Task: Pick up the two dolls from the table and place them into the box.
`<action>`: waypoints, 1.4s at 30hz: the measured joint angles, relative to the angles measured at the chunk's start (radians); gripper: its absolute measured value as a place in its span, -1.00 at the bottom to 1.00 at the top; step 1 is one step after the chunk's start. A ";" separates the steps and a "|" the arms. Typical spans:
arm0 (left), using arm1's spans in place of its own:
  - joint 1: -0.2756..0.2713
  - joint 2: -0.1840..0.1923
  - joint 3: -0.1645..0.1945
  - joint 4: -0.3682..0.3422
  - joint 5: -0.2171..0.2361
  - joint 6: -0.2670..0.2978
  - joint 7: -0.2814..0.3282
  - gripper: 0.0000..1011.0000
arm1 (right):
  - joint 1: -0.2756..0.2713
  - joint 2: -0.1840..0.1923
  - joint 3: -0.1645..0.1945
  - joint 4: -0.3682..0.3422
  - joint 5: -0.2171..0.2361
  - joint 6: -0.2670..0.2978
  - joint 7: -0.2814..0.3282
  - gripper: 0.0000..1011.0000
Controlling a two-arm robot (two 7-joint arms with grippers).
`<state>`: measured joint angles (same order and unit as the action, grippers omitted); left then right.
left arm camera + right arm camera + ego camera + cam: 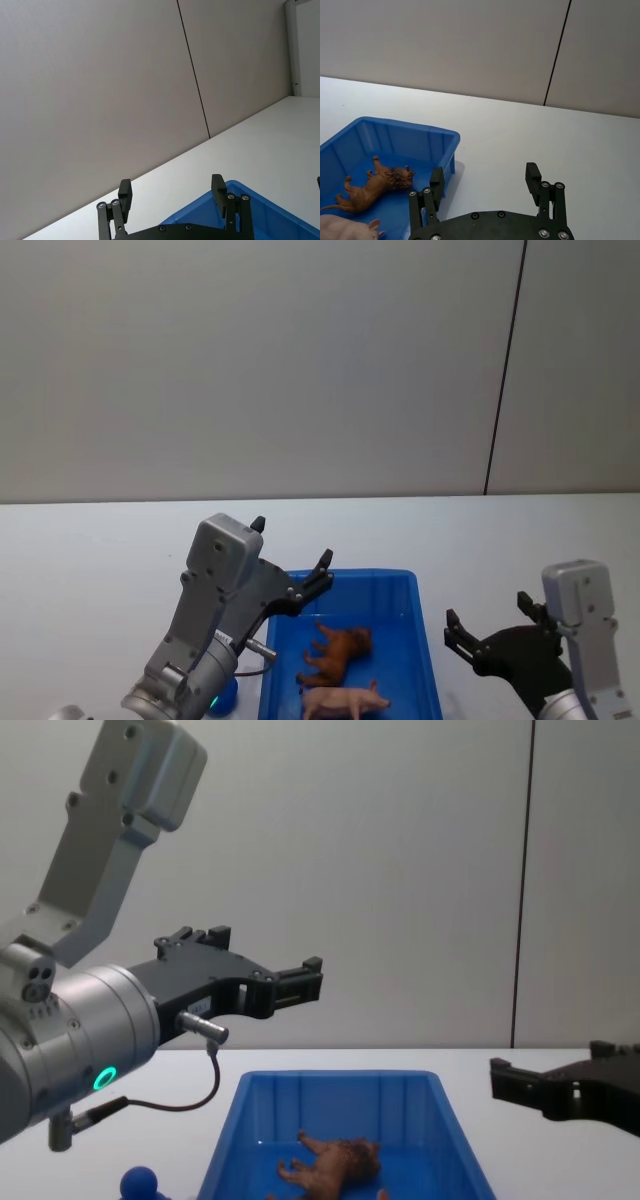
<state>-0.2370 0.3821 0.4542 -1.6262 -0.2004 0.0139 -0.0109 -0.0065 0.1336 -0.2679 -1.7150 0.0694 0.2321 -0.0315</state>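
Brown doll (338,653) on its side in box (385,592), lying diagonally, head far-right

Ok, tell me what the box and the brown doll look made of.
Box: moulded plastic, smooth with a slight sheen; the ribbed walls and thick rim suggest it. Brown doll: probably hard plastic or rubber, matte, with a sculpted mane; I can't tell which.

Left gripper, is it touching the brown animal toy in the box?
Apart. The chest view shows the left gripper high in the air, with bare wall between it and the brown doll lying down in the box.
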 joint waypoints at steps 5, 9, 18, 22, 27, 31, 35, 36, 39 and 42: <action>0.006 0.004 -0.002 -0.006 -0.002 0.003 0.006 0.98 | -0.009 0.007 0.005 -0.009 0.004 -0.003 -0.013 0.98; 0.017 0.013 -0.006 -0.019 -0.011 0.015 0.022 0.98 | -0.014 0.010 0.007 -0.014 0.006 -0.004 -0.019 0.98; 0.058 0.049 -0.024 -0.060 -0.054 0.062 0.065 0.98 | -0.021 0.015 0.011 -0.021 0.008 -0.006 -0.027 0.98; 0.083 0.074 -0.037 -0.082 -0.089 0.090 0.083 0.98 | -0.022 0.016 0.012 -0.023 0.009 -0.007 -0.030 0.98; 0.109 0.101 -0.051 -0.100 -0.134 0.124 0.093 0.98 | -0.024 0.017 0.012 -0.024 0.009 -0.007 -0.031 0.98; 0.124 0.115 -0.061 -0.104 -0.163 0.147 0.093 0.98 | -0.025 0.017 0.013 -0.025 0.010 -0.007 -0.032 0.98; 0.133 0.126 -0.068 -0.102 -0.185 0.163 0.086 0.98 | -0.025 0.018 0.013 -0.025 0.010 -0.008 -0.033 0.98; 0.134 0.127 -0.070 -0.100 -0.191 0.166 0.083 0.98 | -0.025 0.018 0.013 -0.025 0.010 -0.008 -0.033 0.98; 0.137 0.132 -0.074 -0.089 -0.204 0.176 0.073 0.98 | -0.025 0.018 0.014 -0.026 0.010 -0.008 -0.034 0.98; 0.139 0.134 -0.078 -0.076 -0.216 0.183 0.063 0.98 | -0.026 0.018 0.014 -0.026 0.010 -0.008 -0.034 0.98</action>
<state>-0.0982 0.5158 0.3765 -1.7026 -0.4162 0.1971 0.0523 -0.0321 0.1517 -0.2543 -1.7411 0.0797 0.2244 -0.0655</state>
